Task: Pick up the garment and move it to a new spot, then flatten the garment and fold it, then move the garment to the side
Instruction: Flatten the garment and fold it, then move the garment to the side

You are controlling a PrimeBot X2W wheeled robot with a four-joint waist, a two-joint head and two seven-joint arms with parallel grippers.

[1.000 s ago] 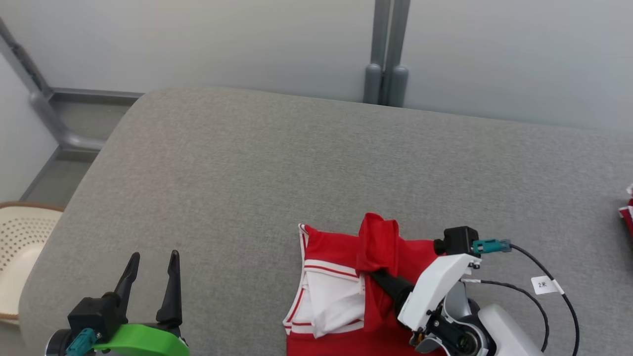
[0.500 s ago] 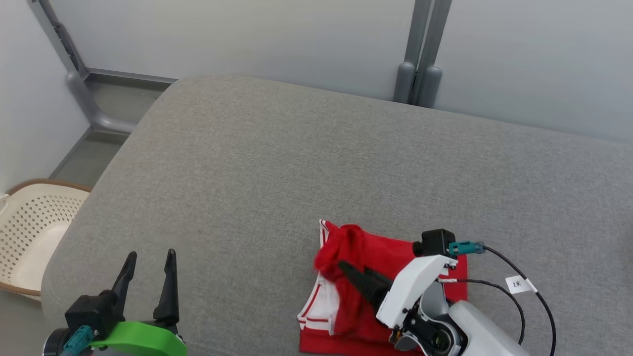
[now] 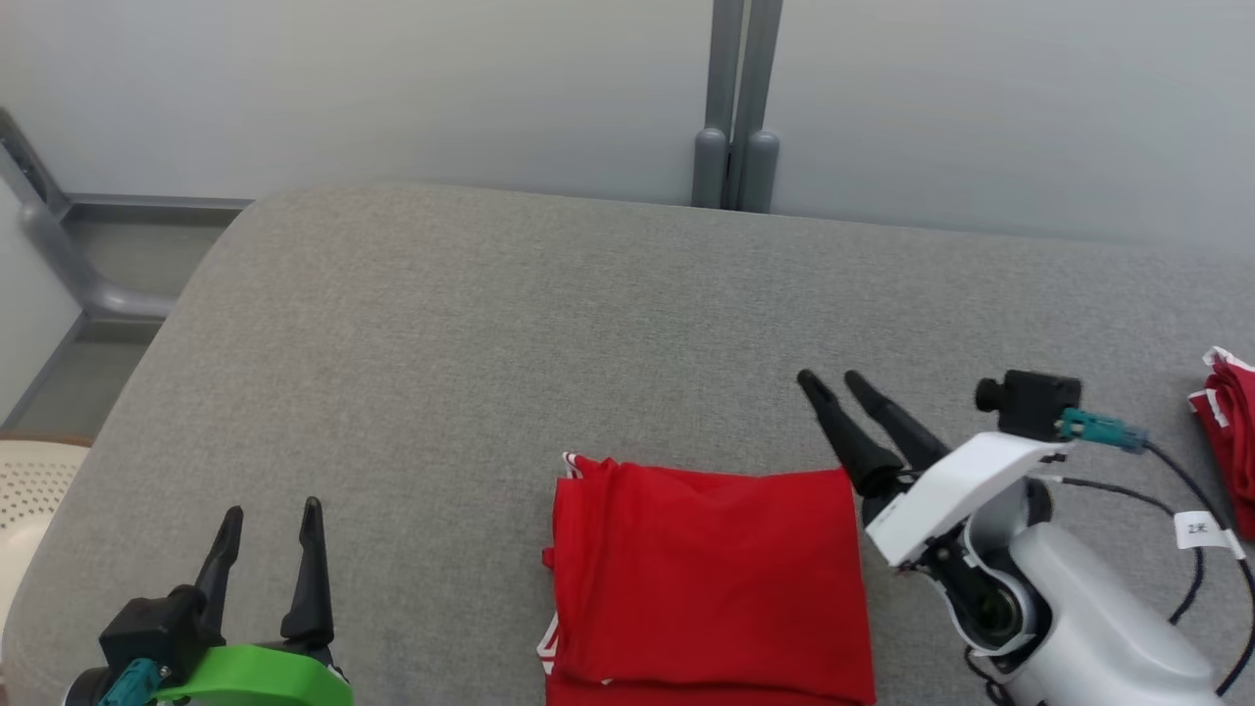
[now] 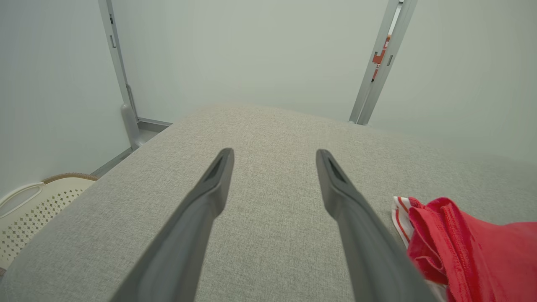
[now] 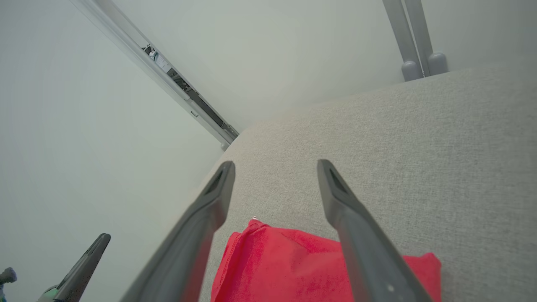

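The red garment (image 3: 706, 574) with white trim lies folded into a flat rectangle on the grey cushioned surface (image 3: 588, 324), near its front edge. My right gripper (image 3: 828, 378) hangs open just past the garment's far right corner, lifted off the cloth and holding nothing. In the right wrist view the garment (image 5: 293, 268) lies below and between the open fingers (image 5: 209, 205). My left gripper (image 3: 270, 510) stands open at the lower left, well clear of the cloth. The left wrist view has the garment's edge (image 4: 461, 243) at the lower right, beside the open left gripper (image 4: 272, 155).
Another red and white cloth (image 3: 1230, 431) lies at the surface's right edge. A cream perforated basket (image 3: 25, 490) stands on the floor to the left. Grey posts (image 3: 735, 147) rise against the pale wall behind. A black cable (image 3: 1186, 520) trails from my right wrist.
My right gripper has let go of the red flap, which now lies flat over the garment, hiding the white inside. It has opened and lifted away to the far right. The head camera has shifted.
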